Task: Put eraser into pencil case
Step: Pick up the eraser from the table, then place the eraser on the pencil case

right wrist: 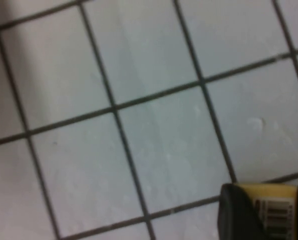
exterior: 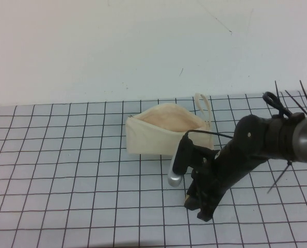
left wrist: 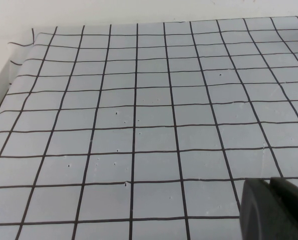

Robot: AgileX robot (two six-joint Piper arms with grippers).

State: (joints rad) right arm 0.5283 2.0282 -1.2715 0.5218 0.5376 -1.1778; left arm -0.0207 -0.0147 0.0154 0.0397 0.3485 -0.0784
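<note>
1. Count: one pencil case (exterior: 166,135), one eraser (right wrist: 273,209), two grippers, one gridded mat (exterior: 65,175) covering the table.
2. Pencil case: cream pouch sitting on the mat roughly mid-table in the high view, mouth open upward with the peach lining showing, loop strap (exterior: 204,107) at its far-right end.
3. Right gripper (exterior: 198,206): pointed down at the mat, in front of the pouch and a little to its right, clear of the fabric. Its wrist camera (exterior: 177,165) overlaps the pouch's front edge in the high view; can't tell if it touches.
4. Right gripper grip: fingers are clamped on the eraser. In the right wrist view the tan-yellow block with its barcode label sits between two dark finger pads (right wrist: 236,215), pads pressed against its sides. Jaw gap is only as wide as the eraser.
5. Eraser location: at the right gripper's tip, over the mat, outside the pouch. In the high view only a sliver of tan shows at the fingertip (exterior: 186,199). Can't tell whether it's resting on the mat or lifted just off it.
6. Left gripper (left wrist: 276,210): only a dark corner of it shows in the left wrist view, above bare mat. Not visible in the high view. Finger state: cannot tell; nothing seen held.
</note>
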